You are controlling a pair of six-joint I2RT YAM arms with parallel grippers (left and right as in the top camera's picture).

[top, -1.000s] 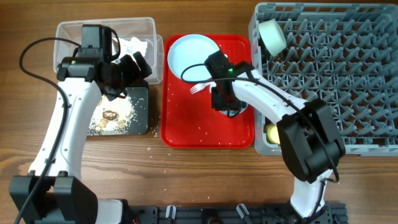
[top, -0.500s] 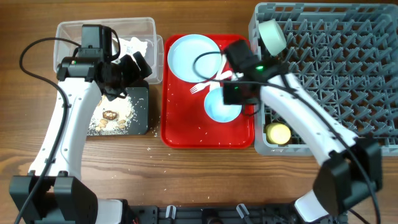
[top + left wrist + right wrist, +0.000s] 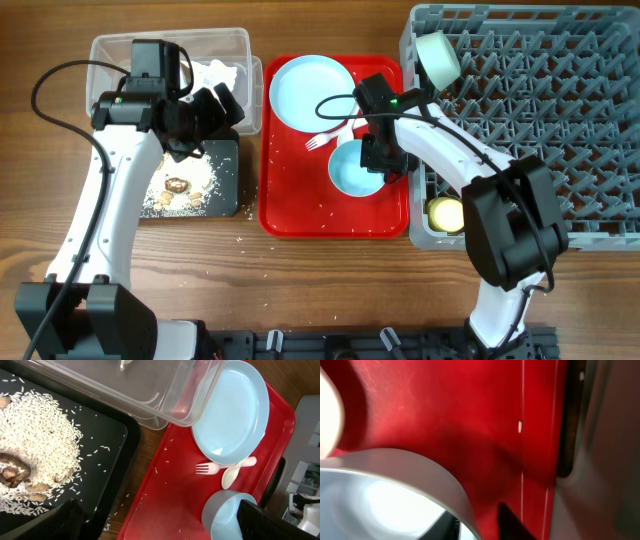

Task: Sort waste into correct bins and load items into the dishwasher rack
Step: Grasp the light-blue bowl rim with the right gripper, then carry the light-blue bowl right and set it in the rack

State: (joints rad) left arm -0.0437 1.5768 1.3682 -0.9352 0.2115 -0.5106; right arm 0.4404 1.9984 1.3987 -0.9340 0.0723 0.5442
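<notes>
A wooden table point(image 3: 300, 290) bears everything. The clear tub point(image 3: 110, 50) holds a crumpled tissue point(image 3: 215, 72). The black tray point(image 3: 225, 195) holds rice and brown scraps point(image 3: 178, 186). The grey rack point(image 3: 540, 130) holds a pale green bowl point(image 3: 438, 58) and a yellow cup point(image 3: 447, 212).

On the red tray point(image 3: 300, 205), a blue plate point(image 3: 312, 92), fork point(image 3: 207, 468) and spoon point(image 3: 235, 472) lie ahead of the left gripper point(image 3: 212, 118), which is spread wide and empty.

The right gripper point(image 3: 385, 160) straddles the rim of the blue bowl point(image 3: 352, 172); I cannot tell if it is clamped. A second ago it covered the bowl, which has since moved left; nothing else has moved.
</notes>
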